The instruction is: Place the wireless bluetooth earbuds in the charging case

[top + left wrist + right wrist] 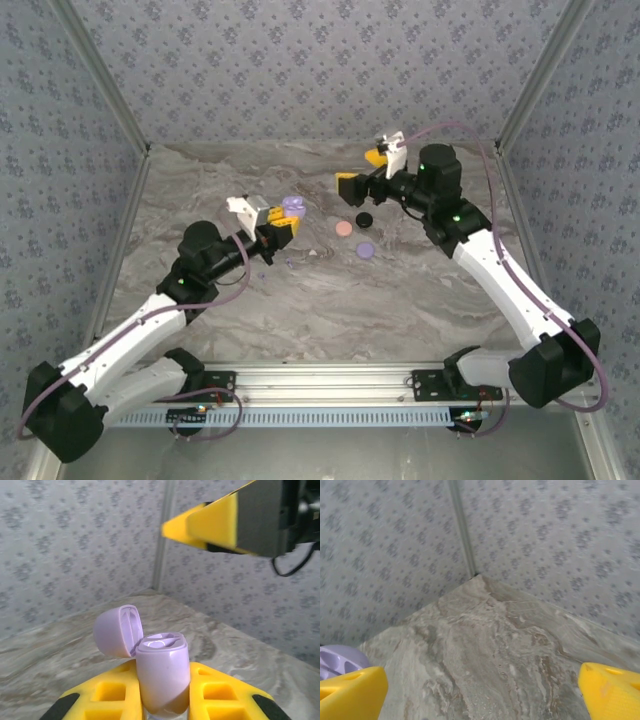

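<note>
Patterned grey walls (300, 60), marbled tabletop (330, 310)

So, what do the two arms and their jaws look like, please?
Both the left arm and right arm have white links, black rounded joints with small green lights, and yellow wedge-shaped jaws. A thin purple cable runs along each.

The top view looks down from behind the arm bases (200, 385) (along its lower edge) over the whole marble table (330, 310). Both wrist cameras sit high above it, facing wall corners (162, 535); each catches the lavender charging case (162, 675).
</note>
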Controlling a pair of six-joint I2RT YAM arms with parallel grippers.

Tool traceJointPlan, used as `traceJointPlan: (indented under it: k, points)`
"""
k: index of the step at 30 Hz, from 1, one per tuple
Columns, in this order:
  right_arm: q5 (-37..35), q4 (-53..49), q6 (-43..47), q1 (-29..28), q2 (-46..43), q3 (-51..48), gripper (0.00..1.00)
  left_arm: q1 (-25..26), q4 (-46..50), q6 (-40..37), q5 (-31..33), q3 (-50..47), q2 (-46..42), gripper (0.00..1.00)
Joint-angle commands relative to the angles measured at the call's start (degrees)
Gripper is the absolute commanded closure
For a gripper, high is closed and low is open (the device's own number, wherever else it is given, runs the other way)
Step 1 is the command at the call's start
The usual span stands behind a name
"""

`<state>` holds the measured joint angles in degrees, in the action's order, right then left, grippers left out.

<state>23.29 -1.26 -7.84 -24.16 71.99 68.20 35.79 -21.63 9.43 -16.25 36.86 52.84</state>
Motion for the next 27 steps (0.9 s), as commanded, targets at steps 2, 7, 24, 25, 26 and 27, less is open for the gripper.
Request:
traceJointPlan:
  k: [2,7,24,25,26,27]
  points:
    - [-3.11,-1.03,-8.26,1.80,0.82,-1.77,0.00,0.25,3.91,-1.78,10.53,-0.98,-3.32,0.99]
    - [-4.81,-14.99,-4.94,-0.84,8.03,4.10,0.11,0.22,7.76,-2.51,15.63,-1.74,-6.22,0.98]
    - [-11.92,-37.11,-4.22,-17.50,39.76,21.52,0.49,-0.13,13.38,-5.14,19.88,-4.21,-16.62,0.98]
    - [-12.20,-37.60,-4.12,-18.18,41.39,22.63,0.50,-0.12,13.50,-5.23,19.91,-4.26,-16.77,0.98]
    - [-12.30,-38.21,-4.03,-18.94,43.60,24.25,0.51,-0.18,13.46,-5.25,19.94,-4.32,-16.85,0.98]
    - [-12.44,-38.64,-4.03,-19.55,45.63,25.66,0.52,-0.18,13.38,-5.28,19.96,-4.33,-16.94,0.98]
